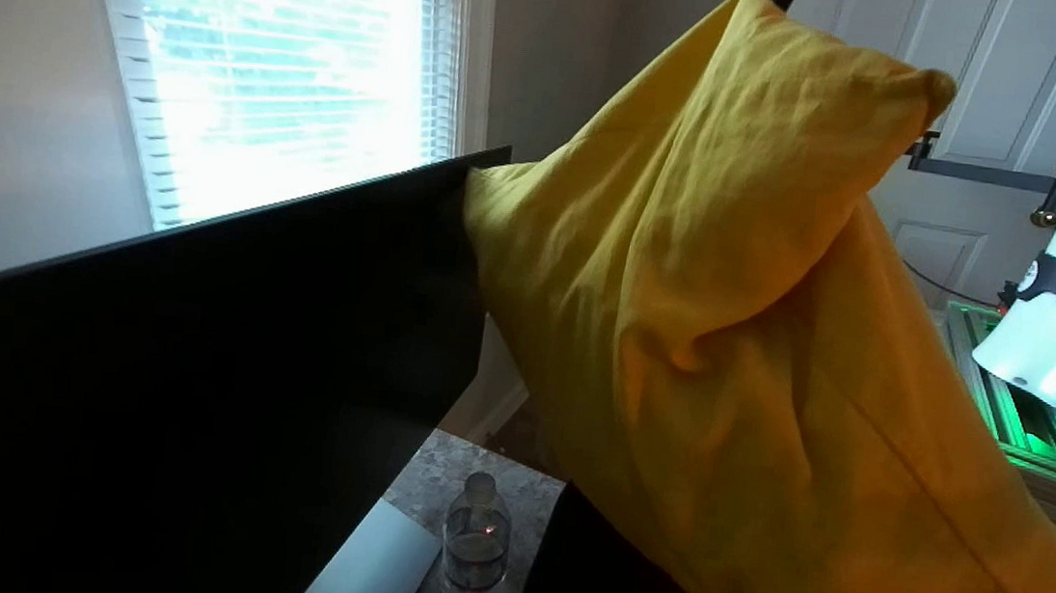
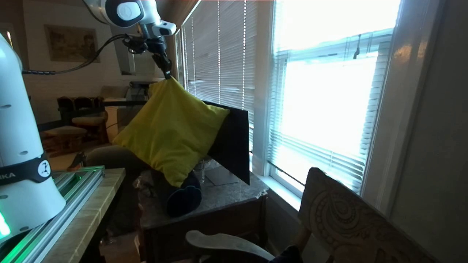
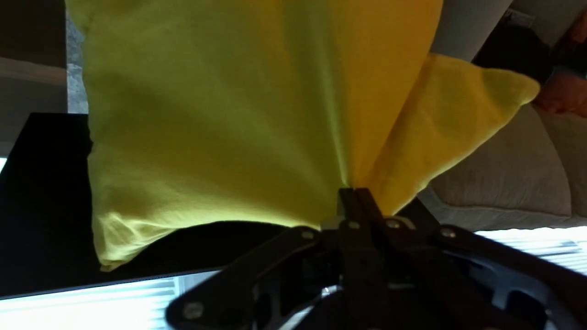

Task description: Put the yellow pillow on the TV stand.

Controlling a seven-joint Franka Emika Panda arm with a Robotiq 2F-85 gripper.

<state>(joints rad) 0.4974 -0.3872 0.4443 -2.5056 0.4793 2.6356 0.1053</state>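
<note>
Directly below the tool [image 2: 168, 75], in its grip: yellow pillow [image 2: 173, 129].

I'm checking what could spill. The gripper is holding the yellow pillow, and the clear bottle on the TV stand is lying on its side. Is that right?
Not quite: the clear bottle is standing upright, not lying on its side, as an exterior view shows. The gripper is indeed holding the yellow pillow, and the bottle is on the TV stand.

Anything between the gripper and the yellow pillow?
Nothing: in the wrist view, the gripper pinches the fabric of the yellow pillow directly.
</note>
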